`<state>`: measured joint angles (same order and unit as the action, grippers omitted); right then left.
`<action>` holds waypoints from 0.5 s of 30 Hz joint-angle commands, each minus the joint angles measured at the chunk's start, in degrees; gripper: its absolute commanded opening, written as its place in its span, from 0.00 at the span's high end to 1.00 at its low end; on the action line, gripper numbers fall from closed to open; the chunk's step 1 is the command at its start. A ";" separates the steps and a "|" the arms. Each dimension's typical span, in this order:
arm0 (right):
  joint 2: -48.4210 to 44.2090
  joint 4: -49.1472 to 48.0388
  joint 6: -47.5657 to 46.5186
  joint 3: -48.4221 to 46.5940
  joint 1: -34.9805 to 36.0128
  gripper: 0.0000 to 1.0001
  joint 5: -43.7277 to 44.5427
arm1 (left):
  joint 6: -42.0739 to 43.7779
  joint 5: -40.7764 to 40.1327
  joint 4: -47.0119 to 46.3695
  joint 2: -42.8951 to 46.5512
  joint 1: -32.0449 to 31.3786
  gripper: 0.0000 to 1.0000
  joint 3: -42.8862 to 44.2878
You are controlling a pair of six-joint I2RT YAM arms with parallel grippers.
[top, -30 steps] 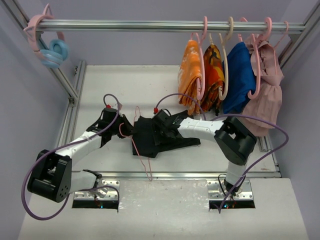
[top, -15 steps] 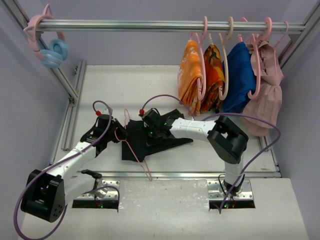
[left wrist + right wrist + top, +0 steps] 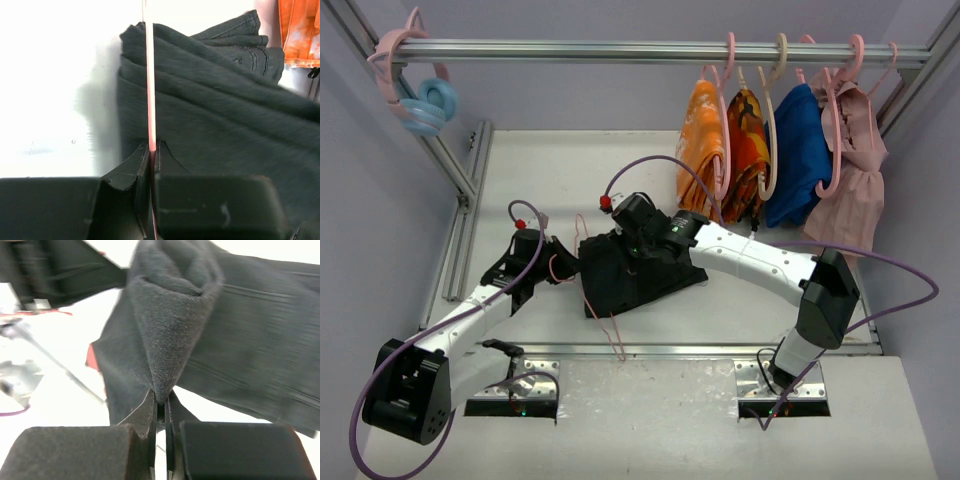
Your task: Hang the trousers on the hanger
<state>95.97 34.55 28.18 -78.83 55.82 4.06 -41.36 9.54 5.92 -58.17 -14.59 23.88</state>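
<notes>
While the hanger (image 3: 150, 90) is clamped, right end effector (image 3: 160, 401) pinches trousers (image 3: 240, 325)

The trousers (image 3: 640, 280) lie on the table (image 3: 570, 170), the hanger (image 3: 149, 75) along their left edge. Left of them is the left gripper (image 3: 151, 147); atop them, the right gripper (image 3: 161, 400). Garments (image 3: 800, 150) hang behind-right.

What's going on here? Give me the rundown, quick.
The left fingers are shut on the thin pink hanger, holding it beside the black trousers, which lie on the table. The right fingers are pinched shut on a bunched fold of the trousers. The trousers do not look draped over the hanger yet.
</notes>
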 commanded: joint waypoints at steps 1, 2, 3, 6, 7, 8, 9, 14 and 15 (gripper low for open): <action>-2.67 7.41 -8.25 -4.21 -4.27 1.00 8.34 | 6.82 -0.58 2.55 -2.25 0.26 1.00 -2.72; -2.30 8.33 -9.67 -4.64 -5.11 1.00 9.67 | 7.03 -0.20 2.31 -2.46 0.25 1.00 -2.77; -1.76 9.82 -10.47 -5.19 -5.76 1.00 11.85 | 7.18 0.20 2.16 -2.70 0.20 1.00 -2.72; -1.40 11.85 -12.88 -4.75 -8.09 1.00 17.90 | 7.43 0.40 1.99 -3.44 0.17 1.00 -2.78; -1.57 11.85 -13.01 -3.86 -8.81 1.00 19.14 | 7.47 0.35 1.91 -3.52 0.17 1.00 -2.78; -1.74 11.86 -13.14 -2.97 -9.54 1.00 20.38 | 7.52 0.31 1.83 -3.61 0.17 1.00 -2.78; -1.84 11.37 -13.37 -2.43 -10.46 1.00 20.80 | 7.61 0.44 1.78 -3.75 0.17 1.00 -2.70; -0.18 10.66 -15.11 -0.45 -15.14 1.00 25.88 | 7.96 0.69 1.82 -4.52 0.17 1.00 -2.26; 0.11 10.71 -15.16 0.09 -16.01 1.00 26.84 | 7.96 0.53 1.82 -4.60 0.17 1.00 -2.29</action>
<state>96.03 44.33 17.03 -79.33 45.28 17.13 -39.03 13.90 1.63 -61.27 -14.56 23.55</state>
